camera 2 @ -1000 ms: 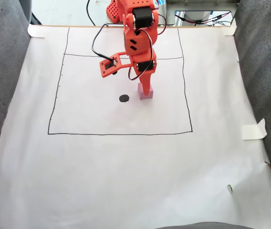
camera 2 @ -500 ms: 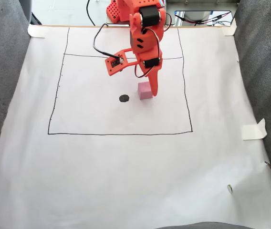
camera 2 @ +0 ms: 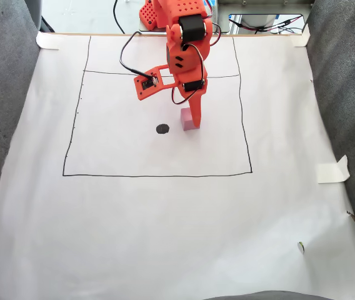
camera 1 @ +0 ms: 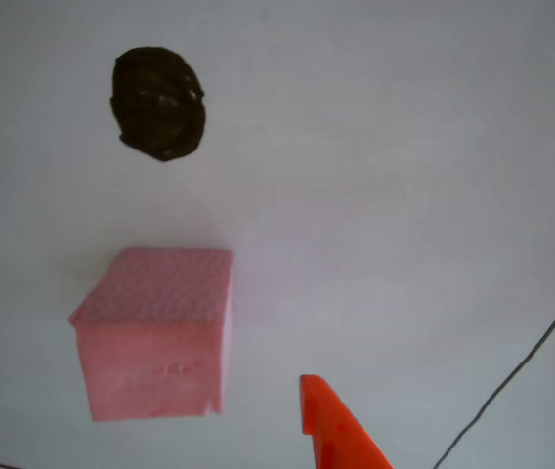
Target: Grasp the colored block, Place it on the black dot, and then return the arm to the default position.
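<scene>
White paper sheet (camera 2: 165,237) covers the bench, matte and slightly wrinkled, taped at its far corners; grey fabric (camera 2: 2,94) runs along both side edges. A thin hand-drawn black line (camera 2: 159,175) forms a rectangle over the far half of the sheet, with a cross line near the far edge. A folded bit of tape (camera 2: 334,170) sits at the right edge.

The orange plastic arm (camera 2: 187,37) reaches in from the far edge at centre, blocky 3D-printed links with black servos and looped black wires. Its pincer (camera 2: 194,119) points straight down, with tapering pointed fingers; one sharp orange tip (camera 1: 331,430) shows at the bottom edge of the other view, just beside the block but apart from it. The pincer holds nothing; it is wide open.

Pink block (camera 2: 189,119) (camera 1: 155,327): foam cube, grainy top, faint embossed marks on the side face, lying flat on the paper inside the rectangle, roughly central.

Black dot (camera 2: 162,129) (camera 1: 159,103): inked, uneven round blob, near the block on its left in the fixed view, not touching.
</scene>
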{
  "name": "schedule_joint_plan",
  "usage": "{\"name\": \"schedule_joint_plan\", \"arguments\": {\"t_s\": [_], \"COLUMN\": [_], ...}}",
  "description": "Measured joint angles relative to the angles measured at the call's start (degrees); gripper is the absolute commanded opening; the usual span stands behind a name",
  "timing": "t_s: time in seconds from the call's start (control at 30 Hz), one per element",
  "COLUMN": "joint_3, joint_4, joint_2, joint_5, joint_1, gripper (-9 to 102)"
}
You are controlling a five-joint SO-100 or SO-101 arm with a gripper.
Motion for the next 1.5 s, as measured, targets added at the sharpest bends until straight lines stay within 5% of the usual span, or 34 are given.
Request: {"name": "schedule_joint_plan", "arguments": {"t_s": [0.87, 1.0, 1.37, 1.5], "joint_3": [0.0, 0.0, 0.0, 0.0], "joint_4": [-2.7, -3.3, -3.8, -3.7], "joint_2": [-4.7, -4.7, -4.7, -4.7], "joint_5": [0.2, 0.4, 2.0, 2.6], "joint_1": [0.7, 0.7, 0.7, 0.7], "gripper": [41, 36, 0, 0]}}
